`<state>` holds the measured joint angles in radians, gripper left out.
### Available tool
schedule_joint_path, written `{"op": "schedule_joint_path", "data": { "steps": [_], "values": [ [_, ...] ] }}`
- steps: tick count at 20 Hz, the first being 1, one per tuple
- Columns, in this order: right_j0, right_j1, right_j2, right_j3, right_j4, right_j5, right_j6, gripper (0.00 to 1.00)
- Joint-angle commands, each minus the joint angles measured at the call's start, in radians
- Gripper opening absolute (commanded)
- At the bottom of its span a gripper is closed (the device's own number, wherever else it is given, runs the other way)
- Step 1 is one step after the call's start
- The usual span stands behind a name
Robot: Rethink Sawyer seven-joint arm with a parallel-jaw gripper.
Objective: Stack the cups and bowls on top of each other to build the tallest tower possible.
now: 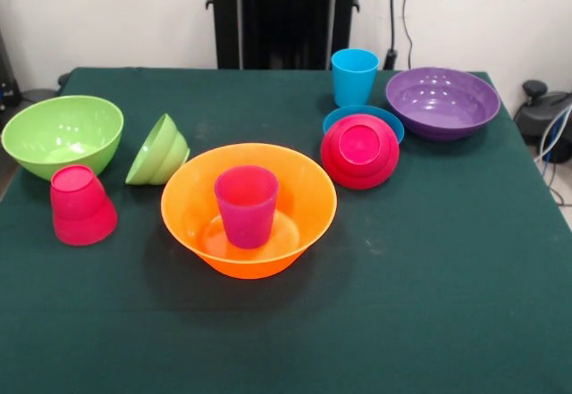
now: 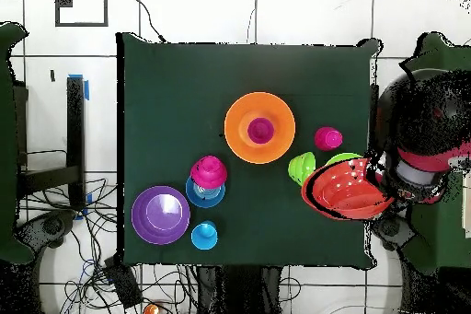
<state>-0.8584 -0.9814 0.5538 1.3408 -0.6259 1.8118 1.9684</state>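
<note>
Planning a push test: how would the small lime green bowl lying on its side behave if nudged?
The small lime green bowl lies tipped on its rounded side, so it would probably roll or rock. Its glossy plastic looks light and slippery, likely sliding on the table.

I see the gripper [image 2: 375, 180] at a raised bowl [image 2: 345, 191] over the worktop [image 1: 429, 305] edge. A big bowl [image 1: 61, 135] sits partly beneath it, with a tipped small bowl [image 1: 159, 151] and an upturned cup [image 1: 80, 205] near. Farther off, a cup [image 1: 247, 205] stands in the largest bowl [image 1: 295, 202].
</note>
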Motion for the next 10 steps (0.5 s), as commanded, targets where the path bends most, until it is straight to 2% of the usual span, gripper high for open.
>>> {"op": "schedule_joint_path", "data": {
  "steps": [1,3,5,6,10],
  "values": [
    [-0.061,-0.026,0.04,0.057,0.146,-0.007,-0.244,0.0],
    [-0.072,-0.022,0.045,0.059,0.152,-0.052,-0.243,0.0],
    [-0.088,-0.005,0.059,0.099,0.179,-0.202,-0.222,0.0],
    [-0.102,0.024,0.078,0.142,0.198,-0.392,-0.187,0.0],
    [-0.119,0.05,0.096,0.22,0.223,-0.632,-0.139,0.0]
  ]
}}
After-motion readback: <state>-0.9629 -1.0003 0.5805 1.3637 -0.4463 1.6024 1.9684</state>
